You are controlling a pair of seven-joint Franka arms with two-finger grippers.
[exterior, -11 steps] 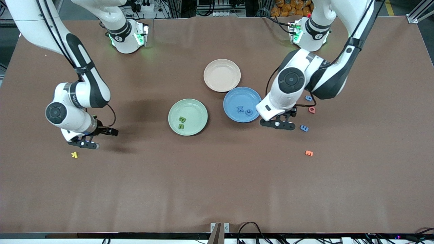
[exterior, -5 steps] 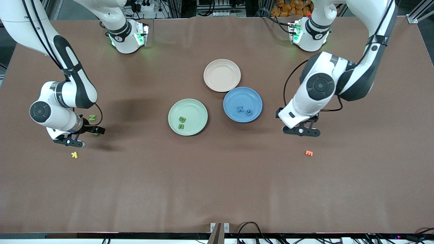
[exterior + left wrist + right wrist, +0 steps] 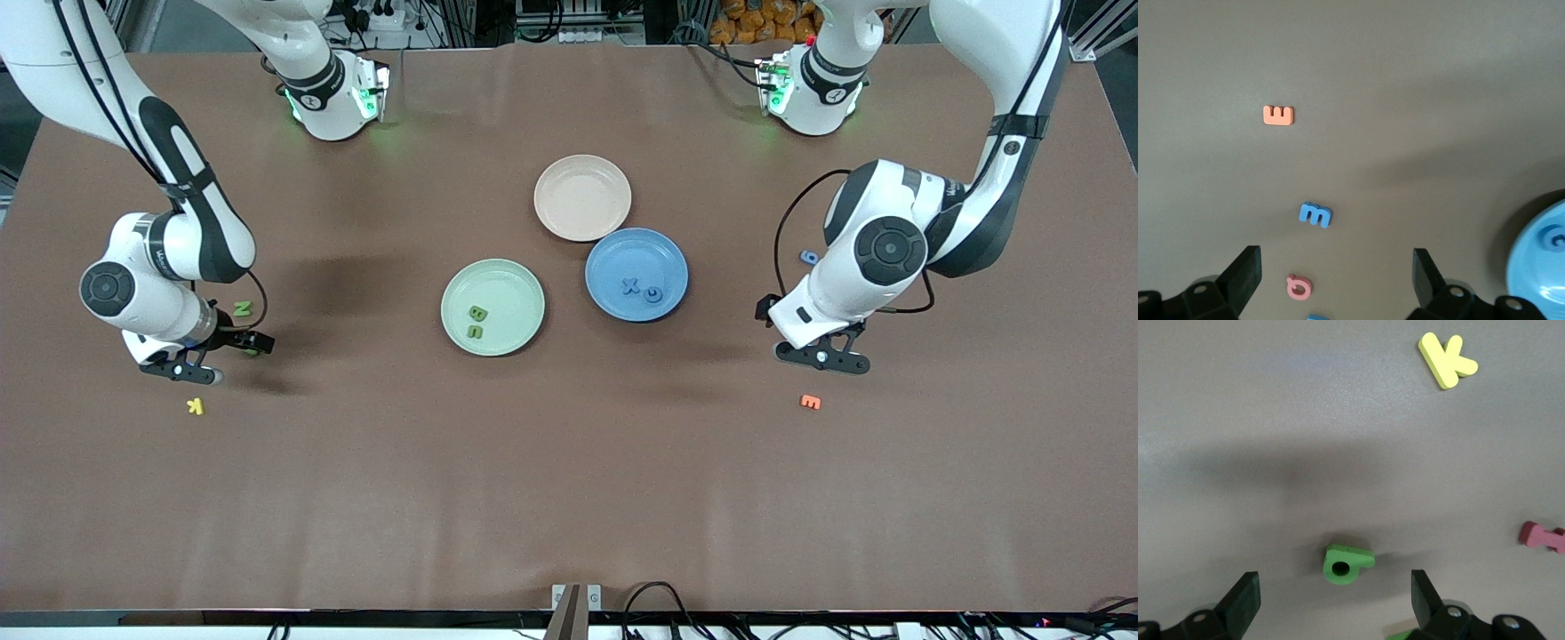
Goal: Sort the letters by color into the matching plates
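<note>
The pale green plate (image 3: 524, 298) holds two green letters (image 3: 476, 322). The blue plate (image 3: 613, 258) holds two blue letters (image 3: 642, 289); its rim shows in the left wrist view (image 3: 1538, 257). My left gripper (image 3: 822, 358) is open and empty (image 3: 1336, 268), high over a blue letter (image 3: 1315, 214), with another blue letter (image 3: 808, 257) farther from the front camera. My right gripper (image 3: 182, 372) is open and empty (image 3: 1333, 588), low over a green letter (image 3: 1346, 563). A green N (image 3: 242, 308) lies beside it.
A beige-pink plate (image 3: 582, 196) touches the blue plate. An orange E (image 3: 810, 402) (image 3: 1278, 115) and a pink Q (image 3: 1299, 287) lie near my left gripper. A yellow K (image 3: 195, 406) (image 3: 1447, 359) and a pink piece (image 3: 1541, 537) lie near my right gripper.
My left gripper has moved from beside the blue plate toward the left arm's end, over the loose letters. My right gripper shifted toward the right arm's end, uncovering the green N, then held still.
</note>
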